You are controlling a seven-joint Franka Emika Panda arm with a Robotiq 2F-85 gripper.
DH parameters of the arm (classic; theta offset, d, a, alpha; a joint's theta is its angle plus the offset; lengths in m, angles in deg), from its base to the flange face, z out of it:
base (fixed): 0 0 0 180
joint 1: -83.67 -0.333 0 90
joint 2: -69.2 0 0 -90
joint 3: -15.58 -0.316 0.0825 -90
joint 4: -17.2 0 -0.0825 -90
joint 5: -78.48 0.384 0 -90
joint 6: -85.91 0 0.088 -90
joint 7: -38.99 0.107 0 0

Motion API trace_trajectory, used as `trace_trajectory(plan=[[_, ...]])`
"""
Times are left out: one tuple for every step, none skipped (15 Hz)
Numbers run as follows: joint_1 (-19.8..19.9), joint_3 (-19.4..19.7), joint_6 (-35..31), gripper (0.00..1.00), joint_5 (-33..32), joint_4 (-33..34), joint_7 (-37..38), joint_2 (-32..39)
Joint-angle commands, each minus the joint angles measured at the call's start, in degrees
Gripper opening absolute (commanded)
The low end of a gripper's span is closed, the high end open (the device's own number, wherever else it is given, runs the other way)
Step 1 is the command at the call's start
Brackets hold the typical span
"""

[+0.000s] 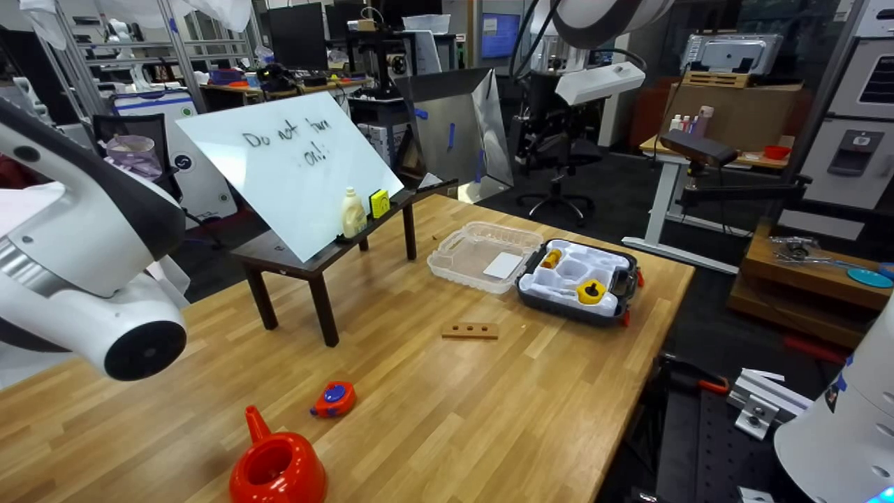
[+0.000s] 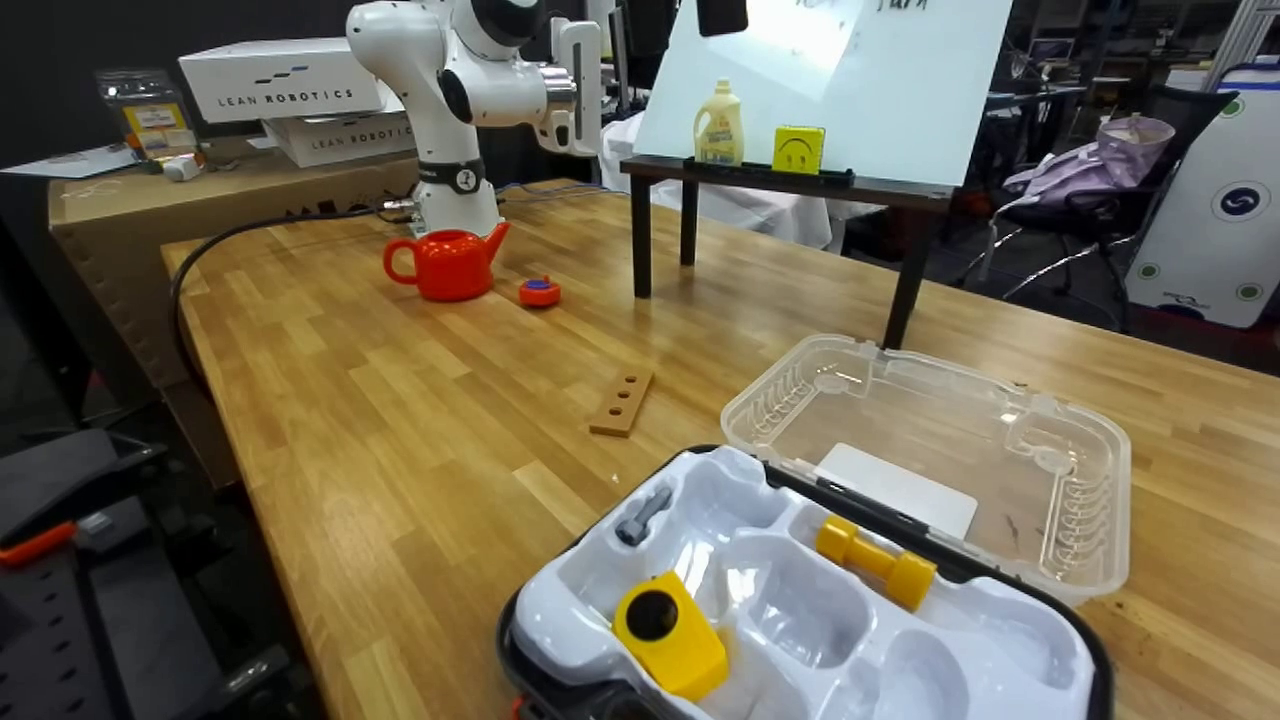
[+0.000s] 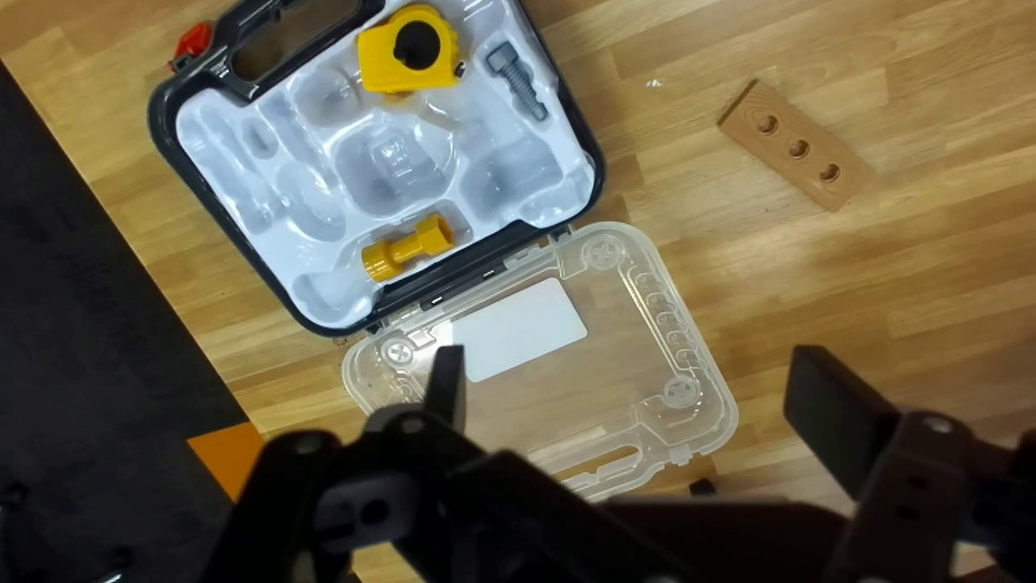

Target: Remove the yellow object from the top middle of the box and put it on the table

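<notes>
Pincer point(image 3: 627, 380): jaws spread wide, nothing gripped, clear lid point(image 3: 615, 340) showing between them, beside the box point(image 3: 388, 170). Yellow piece point(image 3: 406, 248) in the box, in a hollow by the lid-side edge. Step, likely: approach; pick not made. Next, probably: over the box, straddle the piece's waist, lower. Jaw spread: wrist view only. Both exterior views add a teapot point(image 2: 453, 268) on the surface point(image 2: 400, 430), well apart from the box.

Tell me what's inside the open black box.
Its white molded insert holds a yellow tape measure, a gray bolt and a yellow-orange dumbbell-shaped piece. Anything beneath the insert or these parts is hidden.
</notes>
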State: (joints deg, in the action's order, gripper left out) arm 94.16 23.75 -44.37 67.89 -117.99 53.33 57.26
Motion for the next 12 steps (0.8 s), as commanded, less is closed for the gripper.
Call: trace_trajectory(plan=[[0.7,-0.4,-0.1,1.0,-0.4,0.7,1.5,0.8],[1.0,-0.4,-0.8,1.0,-0.8,1.3,3.1,1.7],[1.3,-0.3,-1.2,1.0,-0.4,2.3,5.2,2.8],[1.8,-0.2,-1.0,1.0,-0.1,3.8,8.5,4.3],[2.2,0.1,-0.3,1.0,0.2,5.5,11.5,6.0],[2.4,0.4,0.5,1.0,0.5,7.0,13.9,7.4],[2.7,0.7,1.0,1.0,0.3,8.5,16.7,9.1],[2.7,1.2,1.7,1.0,0.7,9.9,18.4,11.0],[2.8,1.7,1.4,1.0,-0.4,11.0,21.1,12.9],[2.8,2.4,1.8,1.0,-1.1,12.2,23.9,14.9],[2.6,3.2,2.6,1.0,-1.4,13.5,26.9,16.7],[2.0,3.3,-0.1,1.0,-0.2,10.2,22.3,13.8]])
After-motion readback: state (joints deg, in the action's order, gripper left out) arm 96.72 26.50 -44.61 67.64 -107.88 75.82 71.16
